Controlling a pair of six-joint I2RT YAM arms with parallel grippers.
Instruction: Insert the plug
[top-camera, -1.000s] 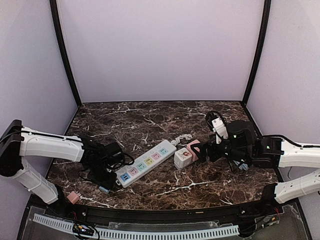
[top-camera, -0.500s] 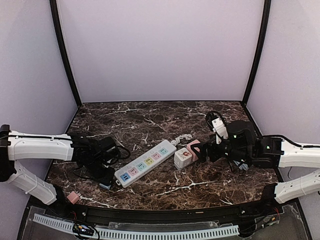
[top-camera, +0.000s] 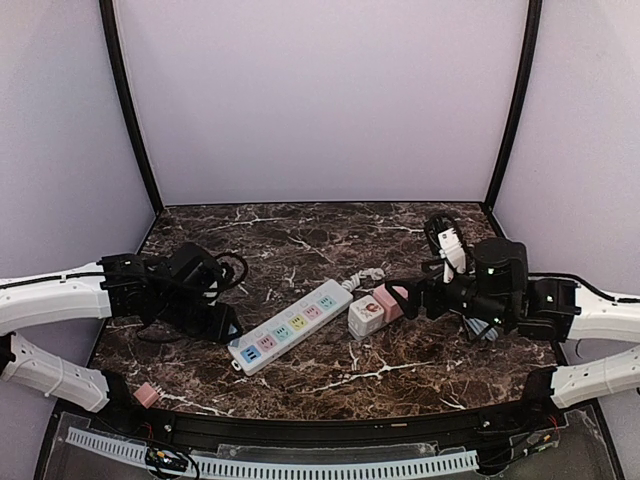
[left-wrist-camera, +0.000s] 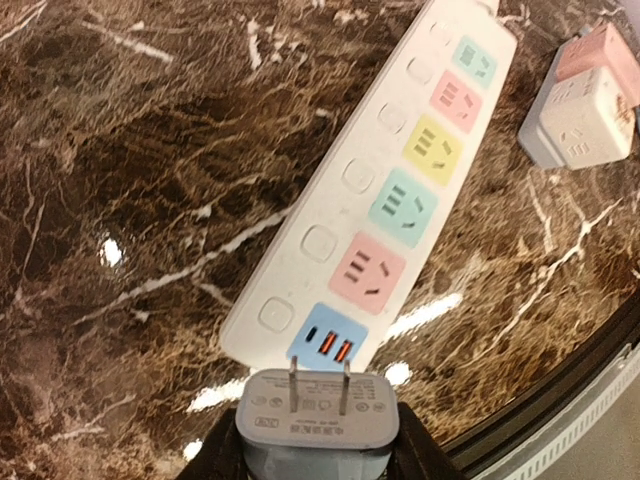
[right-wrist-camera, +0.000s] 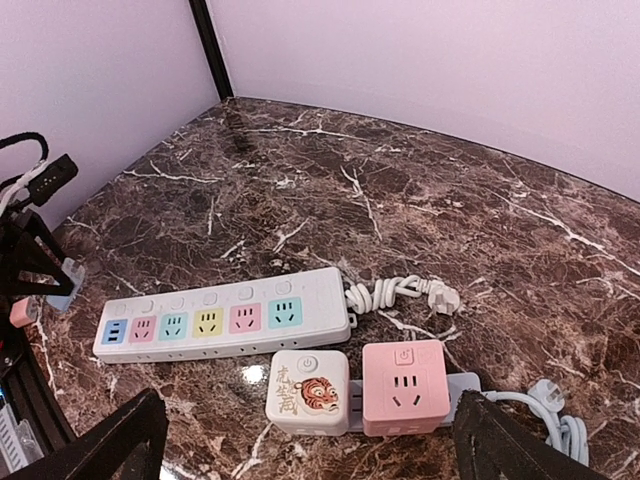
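**Plug (left-wrist-camera: 316, 420) clamped in the left fingers, short of the power strip**

Left wrist view: the left fingers (left-wrist-camera: 218, 452) grip the grey-white plug from both sides. Its two flat prongs point at the near end of the power strip (left-wrist-camera: 385, 200), over the blue USB panel and not in any socket. Whether the prongs touch the strip cannot be told. Beyond the panel runs a row of pink, teal and yellow sockets.

Top view: the strip lies diagonally in the middle of the counter (top-camera: 300, 235). The left fingers sit just left of its near end. A white cube adapter (top-camera: 365, 316) and a pink cube adapter (top-camera: 388, 298) stand side by side just right of the strip's far end, with the right arm close on their right.

Right wrist view: the right fingers (right-wrist-camera: 105, 450) are spread wide with nothing between them, on the near side of both cubes. The white cube shows a tiger picture. A coiled white cable (right-wrist-camera: 400, 293) lies just beyond the cubes.
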